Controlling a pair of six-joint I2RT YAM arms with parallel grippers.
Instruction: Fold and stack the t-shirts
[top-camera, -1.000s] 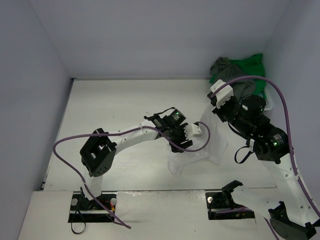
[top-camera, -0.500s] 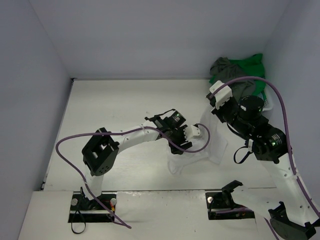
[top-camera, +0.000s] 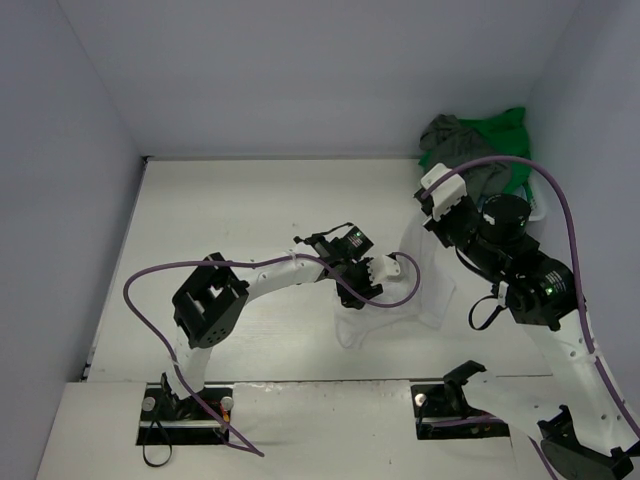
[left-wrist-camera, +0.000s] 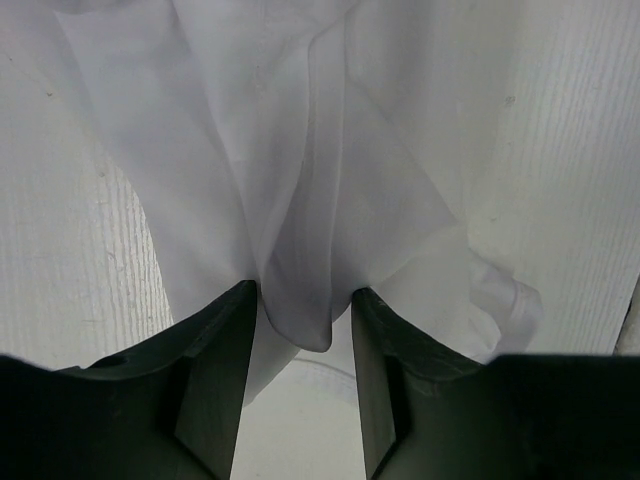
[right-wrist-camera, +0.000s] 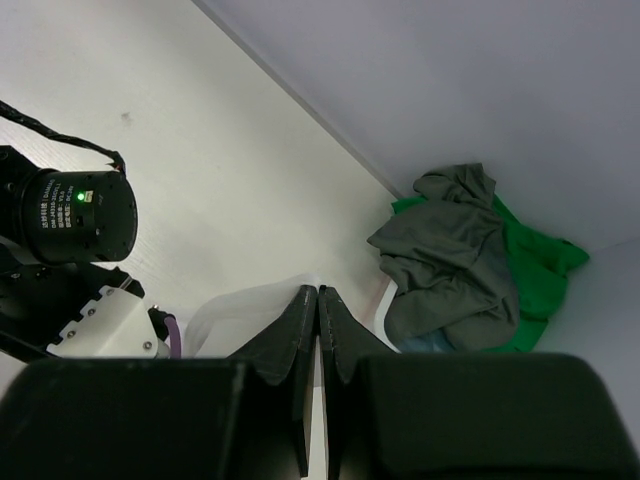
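Hanging from the right fingers, the white t-shirt is lifted at one edge, and its lower part spreads in loose folds on the worktop right of centre. In the right wrist view those fingers are pressed together with no gap, and white cloth shows on the left side of their tips, so they are clamped on the shirt.

The left arm reaches across from the near left, and its fingers sit low against the raised part of the same shirt. In the left wrist view the two dark fingers stand apart at a middling width. A soft fold of the white cloth droops into the gap between them and touches the inner face of each near the tip. Bare worktop shows through the gap nearer the camera. The pictures do not show whether the fold is pinched or only lying there. A bunched hem lies on the worktop just right of the right-hand finger.

At the far right corner, well apart from both arms, a dark grey-olive t-shirt lies crumpled on top of a bright green t-shirt. A sliver of light blue cloth peeks out below the grey one in the right wrist view.
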